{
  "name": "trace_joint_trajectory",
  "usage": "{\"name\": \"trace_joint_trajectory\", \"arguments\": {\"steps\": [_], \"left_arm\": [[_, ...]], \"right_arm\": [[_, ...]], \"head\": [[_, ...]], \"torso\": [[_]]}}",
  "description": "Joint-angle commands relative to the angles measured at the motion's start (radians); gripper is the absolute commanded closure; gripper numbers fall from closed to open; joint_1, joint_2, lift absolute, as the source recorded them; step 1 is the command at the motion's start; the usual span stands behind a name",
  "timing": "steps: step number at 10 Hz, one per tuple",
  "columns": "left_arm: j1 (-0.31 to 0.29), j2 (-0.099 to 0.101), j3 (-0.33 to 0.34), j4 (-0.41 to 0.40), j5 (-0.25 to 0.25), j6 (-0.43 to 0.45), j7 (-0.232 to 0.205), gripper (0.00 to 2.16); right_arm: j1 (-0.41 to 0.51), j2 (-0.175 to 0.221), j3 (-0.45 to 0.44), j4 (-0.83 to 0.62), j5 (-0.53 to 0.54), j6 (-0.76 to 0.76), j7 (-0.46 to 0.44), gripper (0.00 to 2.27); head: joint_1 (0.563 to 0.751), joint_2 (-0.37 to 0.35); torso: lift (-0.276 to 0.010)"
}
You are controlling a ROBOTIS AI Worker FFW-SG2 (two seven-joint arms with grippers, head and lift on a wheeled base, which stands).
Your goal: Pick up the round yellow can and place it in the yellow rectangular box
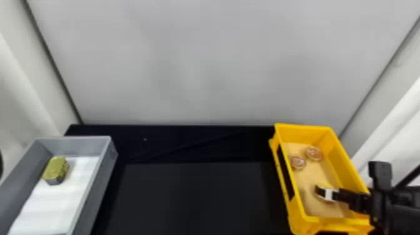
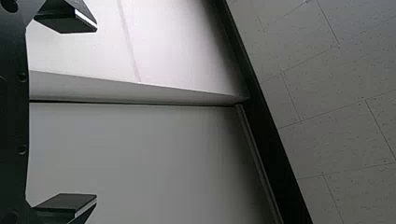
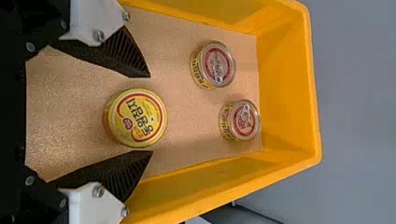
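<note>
My right gripper (image 1: 326, 193) is low inside the yellow rectangular box (image 1: 307, 212), toward its near end. In the right wrist view, the round yellow can (image 3: 140, 117) shows its printed lid, and my right gripper (image 3: 150, 113) stands open with one finger on each side of it. A narrow gap separates the can from each finger. How deep the fingers reach beside the can, I cannot tell. The left gripper (image 2: 96, 114) is open with nothing between its fingers, facing a pale wall and ceiling tiles.
Two smaller cans with ring-pull lids, one (image 3: 217, 65) and another (image 3: 243, 120), sit toward the box's far end. A grey bin (image 1: 104, 181) at the left holds a gold-green block-shaped tin (image 1: 56, 170). Between the containers lies the black table (image 1: 193, 193), with a grey wall behind.
</note>
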Motion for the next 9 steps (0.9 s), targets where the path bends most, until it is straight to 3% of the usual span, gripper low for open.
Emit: {"name": "trace_joint_trajectory", "arguments": {"steps": [1,3,5,9], "left_arm": [[0.001,-0.001,0.002,0.000,0.001,0.000,0.000,0.01],[0.001,-0.002,0.002,0.000,0.000,0.000,0.000,0.01],[0.002,-0.004,0.007,-0.003,0.001,0.003,0.000,0.01],[0.004,-0.004,0.013,-0.009,0.000,0.014,0.000,0.01]], "right_arm": [[0.002,-0.005,0.000,-0.020,-0.008,0.001,-0.001,0.00],[0.012,-0.004,0.006,-0.102,-0.008,-0.005,-0.010,0.00],[0.040,0.004,0.020,-0.301,-0.010,0.041,-0.041,0.01],[0.065,0.007,0.043,-0.769,-0.097,0.184,-0.245,0.05]], "head": [[0.694,-0.078],[0.694,-0.078],[0.694,-0.078],[0.694,-0.078]], "torso": [[-0.002],[-0.002],[-0.002],[-0.002]]}}
